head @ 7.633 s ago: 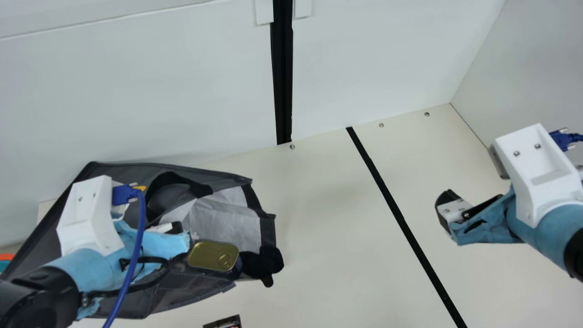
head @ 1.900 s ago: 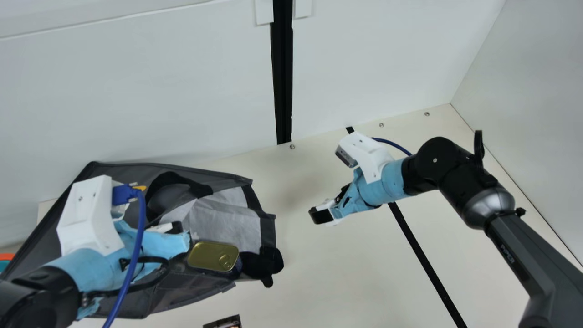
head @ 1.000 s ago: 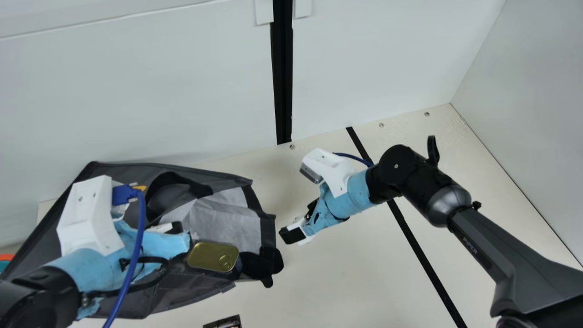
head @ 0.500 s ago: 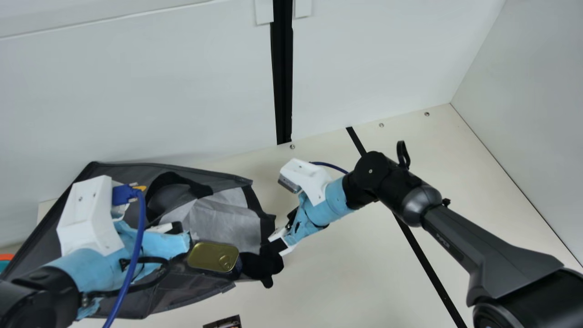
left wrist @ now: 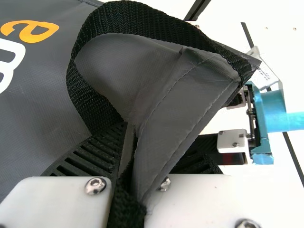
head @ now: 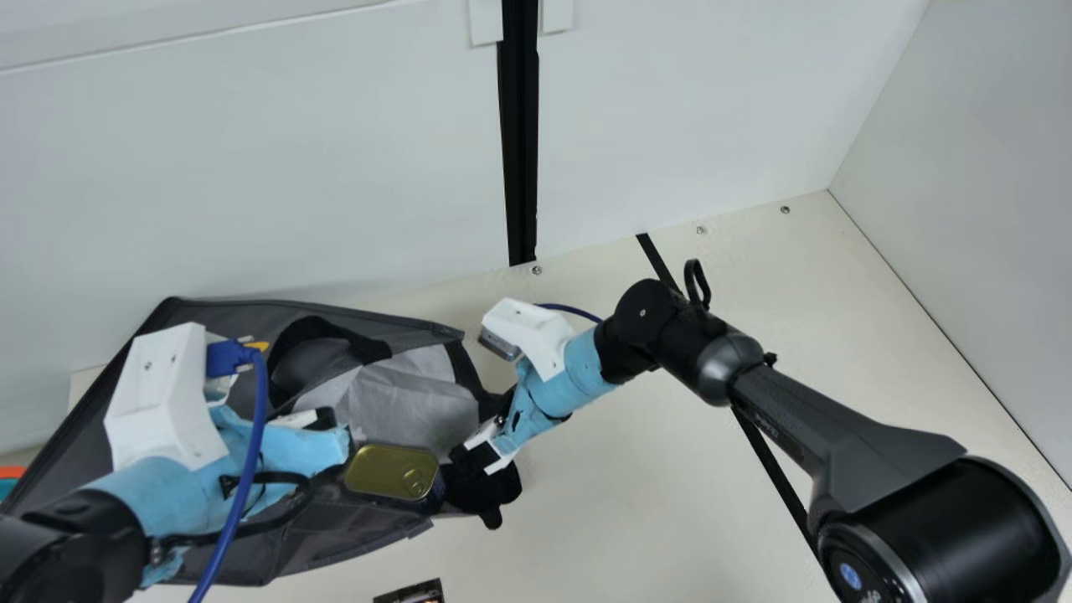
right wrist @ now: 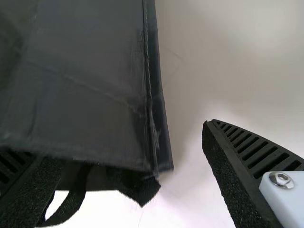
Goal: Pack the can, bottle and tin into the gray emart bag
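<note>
Now the right gripper [head: 473, 459] has swung in from the right side of the frame to the open end of the gray emart bag [head: 410, 329], lower left; its fingers are spread, with a bag corner between them. Left gripper [left wrist: 127, 137] is unchanged, clamped on the bag's folded edge. Tin [head: 392, 471] hasn't moved: lower left, at the bag mouth, just beside the right gripper; depth inside unclear. Likely step: grabbing rim or handle on that side to lift or straighten the bag; tin could get knocked. Materials: smooth dark-gray coated fabric, stitched seams; crinkled pale lining [head: 410, 406]; coarse black webbing handle [left wrist: 137, 16], looped; tin flat, gold, rounded rectangle with ring pull. Dark printed item [head: 410, 593] cut off at bottom edge.
</note>
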You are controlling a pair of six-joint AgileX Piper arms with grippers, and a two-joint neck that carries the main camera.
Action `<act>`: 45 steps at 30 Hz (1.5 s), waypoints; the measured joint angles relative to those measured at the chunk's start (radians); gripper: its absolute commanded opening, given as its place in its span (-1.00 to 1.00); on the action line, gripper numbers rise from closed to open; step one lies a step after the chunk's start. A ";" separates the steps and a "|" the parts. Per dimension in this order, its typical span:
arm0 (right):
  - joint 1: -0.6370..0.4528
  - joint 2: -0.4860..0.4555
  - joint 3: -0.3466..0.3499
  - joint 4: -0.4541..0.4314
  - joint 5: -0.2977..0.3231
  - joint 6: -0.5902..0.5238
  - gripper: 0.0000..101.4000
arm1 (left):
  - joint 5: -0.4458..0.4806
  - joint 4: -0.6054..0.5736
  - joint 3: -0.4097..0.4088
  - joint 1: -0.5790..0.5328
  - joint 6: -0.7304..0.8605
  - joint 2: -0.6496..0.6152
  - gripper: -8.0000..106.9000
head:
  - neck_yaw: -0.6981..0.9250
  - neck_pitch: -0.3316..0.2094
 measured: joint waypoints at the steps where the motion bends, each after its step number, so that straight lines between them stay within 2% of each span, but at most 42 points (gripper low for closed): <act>1: 0.003 0.007 -0.005 0.001 0.001 -0.001 0.79 | 0.000 0.000 0.000 0.000 0.000 0.000 -0.68 | 0.000 0.000; 9: 0.018 0.055 -0.042 0.018 0.006 -0.011 0.79 | 0.000 0.000 0.000 0.000 0.000 0.000 -0.68 | -0.002 0.000; 22: 0.007 0.088 -0.063 0.052 0.056 0.007 -0.92 | 0.000 0.000 0.000 0.000 0.000 0.000 -0.68 | -0.002 0.000; 23: 0.004 0.089 -0.063 0.056 0.060 0.008 -1.00 | 0.000 0.000 0.000 0.000 0.000 0.000 -0.68 | -0.002 0.000; 45: -0.103 0.060 -0.051 0.169 0.226 0.071 -1.00 | -0.009 -0.010 -0.003 0.005 0.011 0.002 -0.68 | -0.002 0.000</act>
